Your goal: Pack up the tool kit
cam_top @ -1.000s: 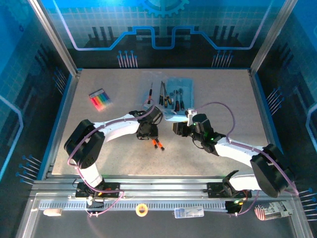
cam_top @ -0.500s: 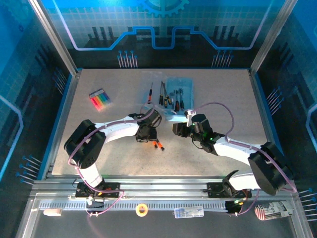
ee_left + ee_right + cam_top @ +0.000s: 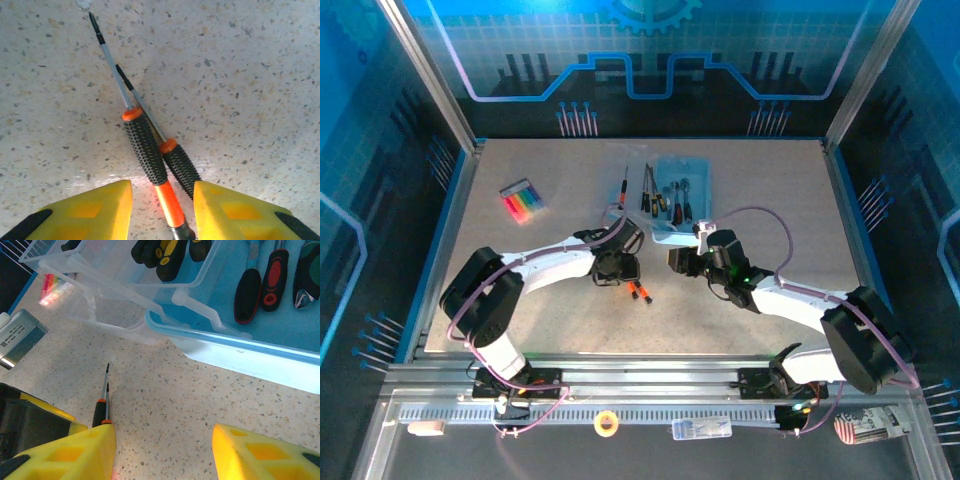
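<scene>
**A:** The left arm's elbow has swung outward and toward the near edge since a second ago. Its wrist has hardly shifted. The right arm and the tools lie as they did.

**B:** And the target?

**A:** The two screwdrivers [image 3: 147, 152] lie crossed on the table [image 3: 550, 310], just below the left gripper [image 3: 162, 189]. The orange butt of the longer one sits in the gap between the yellow fingers [image 3: 107, 205].

**B:** Which way do they run?

**A:** Tips point away from the wrist, handles toward it. So the long axis crosses the closing line nearly square.

**B:** Is anything gripped?

**A:** No. The left jaws stand apart with bare table either side of the handle. The right gripper [image 3: 162, 440] is parted too, with nothing between its fingers.

**B:** Which arm is nearer?

**A:** The left, clearly. In the right wrist view the pair sits off beside its left finger. The blue tray [image 3: 703, 190], already holding tools, lies beyond both grippers. I judge the left should close, then carry far and right.
</scene>
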Controlling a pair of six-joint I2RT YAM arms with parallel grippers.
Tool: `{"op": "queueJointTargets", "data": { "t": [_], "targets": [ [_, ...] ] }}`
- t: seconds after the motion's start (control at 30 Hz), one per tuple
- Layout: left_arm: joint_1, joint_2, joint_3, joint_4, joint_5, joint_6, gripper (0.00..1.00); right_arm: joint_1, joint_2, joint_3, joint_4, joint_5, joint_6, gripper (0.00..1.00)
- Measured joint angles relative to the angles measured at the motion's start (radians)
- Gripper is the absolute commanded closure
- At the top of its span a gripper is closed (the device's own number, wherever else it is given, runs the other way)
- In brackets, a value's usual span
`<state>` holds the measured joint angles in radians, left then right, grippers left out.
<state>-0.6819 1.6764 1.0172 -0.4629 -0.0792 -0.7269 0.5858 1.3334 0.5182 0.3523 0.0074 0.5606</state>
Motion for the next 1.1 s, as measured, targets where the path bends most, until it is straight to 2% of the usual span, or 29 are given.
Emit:
{"op": "queueJointTargets", "data": {
  "t": [0.47,0.97,1.1],
  "targets": [
    [-0.002,0.062,-0.009,0.021,0.003,-0.035,0.64,-0.004,0.0,0.0,0.0,0.0,0.0,0.45],
    [-0.004,0.042,-0.054,0.021,-0.032,-0.035,0.69,-0.004,0.0,0.0,0.0,0.0,0.0,0.45],
    [-0.004,0.027,-0.074,0.024,-0.041,-0.034,0.74,-0.004,0.0,0.0,0.0,0.0,0.0,0.45]
  ]
}}
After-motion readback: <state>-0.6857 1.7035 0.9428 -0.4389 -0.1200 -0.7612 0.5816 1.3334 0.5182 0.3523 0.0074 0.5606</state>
